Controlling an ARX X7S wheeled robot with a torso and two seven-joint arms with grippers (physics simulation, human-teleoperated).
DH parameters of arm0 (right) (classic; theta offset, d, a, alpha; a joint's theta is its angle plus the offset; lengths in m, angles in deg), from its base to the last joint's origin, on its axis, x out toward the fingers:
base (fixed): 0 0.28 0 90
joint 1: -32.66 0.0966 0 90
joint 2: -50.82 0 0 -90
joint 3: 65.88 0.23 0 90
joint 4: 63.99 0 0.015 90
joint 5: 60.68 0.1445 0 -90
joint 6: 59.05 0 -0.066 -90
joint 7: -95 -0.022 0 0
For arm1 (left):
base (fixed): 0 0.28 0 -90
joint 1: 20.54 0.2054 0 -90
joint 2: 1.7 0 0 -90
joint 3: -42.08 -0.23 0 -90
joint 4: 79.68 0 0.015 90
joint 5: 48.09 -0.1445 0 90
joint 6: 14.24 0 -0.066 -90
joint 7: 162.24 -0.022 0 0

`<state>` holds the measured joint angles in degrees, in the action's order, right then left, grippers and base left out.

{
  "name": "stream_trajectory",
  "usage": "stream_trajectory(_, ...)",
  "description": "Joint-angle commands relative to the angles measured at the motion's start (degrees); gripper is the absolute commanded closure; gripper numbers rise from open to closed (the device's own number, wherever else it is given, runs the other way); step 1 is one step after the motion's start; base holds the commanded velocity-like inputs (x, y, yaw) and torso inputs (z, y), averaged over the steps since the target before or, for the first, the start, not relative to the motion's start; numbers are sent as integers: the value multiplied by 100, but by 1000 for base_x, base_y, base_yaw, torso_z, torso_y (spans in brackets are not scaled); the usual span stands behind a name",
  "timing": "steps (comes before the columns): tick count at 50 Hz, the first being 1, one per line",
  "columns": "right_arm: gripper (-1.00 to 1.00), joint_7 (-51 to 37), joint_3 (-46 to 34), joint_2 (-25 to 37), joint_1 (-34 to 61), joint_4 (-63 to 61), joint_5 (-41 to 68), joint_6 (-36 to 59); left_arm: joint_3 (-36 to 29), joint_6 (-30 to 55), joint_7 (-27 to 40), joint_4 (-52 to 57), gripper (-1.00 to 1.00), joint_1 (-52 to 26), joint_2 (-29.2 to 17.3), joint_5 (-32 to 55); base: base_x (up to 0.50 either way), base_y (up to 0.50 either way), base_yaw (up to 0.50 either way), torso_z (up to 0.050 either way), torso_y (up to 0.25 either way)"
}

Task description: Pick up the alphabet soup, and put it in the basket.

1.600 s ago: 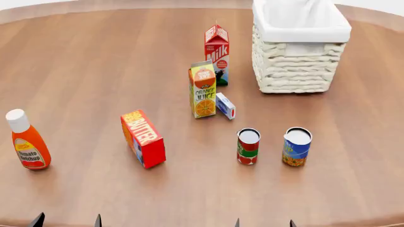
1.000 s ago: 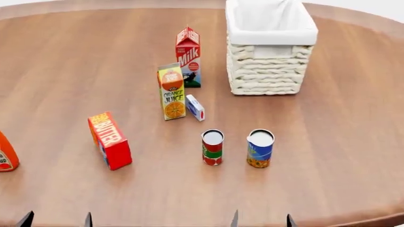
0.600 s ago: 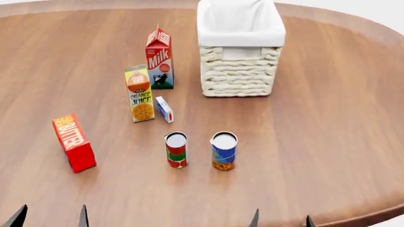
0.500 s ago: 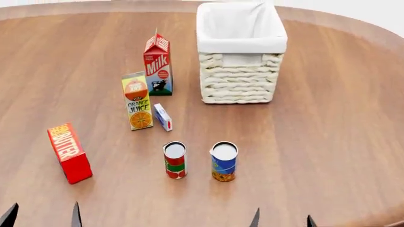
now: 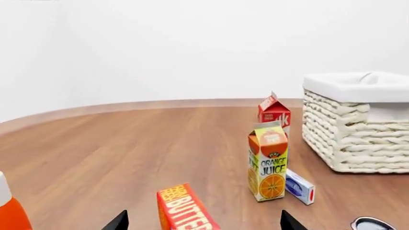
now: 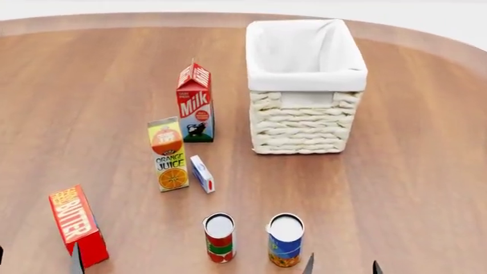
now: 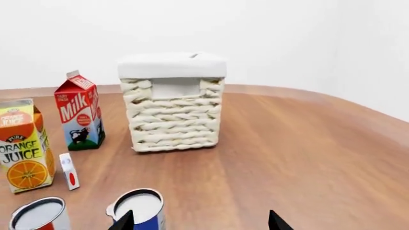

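Observation:
The alphabet soup [image 6: 285, 241], a small blue-labelled can with a silver-white top, stands upright on the wooden table near the front edge; it also shows in the right wrist view [image 7: 139, 211]. The basket [image 6: 306, 85], cream wicker with white cloth lining, stands behind it and shows in the right wrist view [image 7: 172, 100] and the left wrist view [image 5: 361, 120]. My right gripper [image 6: 341, 267] is open and empty, its dark fingertips just right of the soup can. My left gripper [image 6: 38, 262] is open and empty at the front left, by the butter box.
A red-and-green can [image 6: 219, 237] stands left of the soup. An orange juice carton [image 6: 168, 154], a milk carton [image 6: 195, 101], a small white box [image 6: 202, 173] and a red butter box [image 6: 76, 225] stand to the left. A ketchup bottle [image 5: 9, 211] shows in the left wrist view.
The head view has shifted: the objects slid left, then down the frame, so the cans now sit near the bottom edge. The ketchup bottle left the head view. Nothing on the table moved.

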<state>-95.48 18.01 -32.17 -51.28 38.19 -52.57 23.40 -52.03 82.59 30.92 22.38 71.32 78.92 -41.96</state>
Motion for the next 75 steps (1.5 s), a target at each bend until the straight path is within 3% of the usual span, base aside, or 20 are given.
stream_trajectory(1,-100,-69,-56,-74,11,-77,-377,91,112,2,-72,17,-100,-17,52,-81,94,500,0,0,0)
stream_trajectory(17,-100,-47,-86,-35,40,-106,-83,145,124,30,3,82,-100,-26,-11,18,49,129,0,0,0)
stream_trajectory(59,-100,-333,-162,116,-124,-493,141,92,49,39,213,337,-100,83,-176,99,500,0,0,0,0)
stream_trajectory(69,-100,-363,-217,248,-636,-1115,227,187,210,58,277,548,-100,226,-262,242,0,0,0,0,1)
stream_trajectory(75,-100,-270,-258,605,-1346,-2045,464,823,344,58,338,869,-100,483,-316,351,0,0,0,0,0)
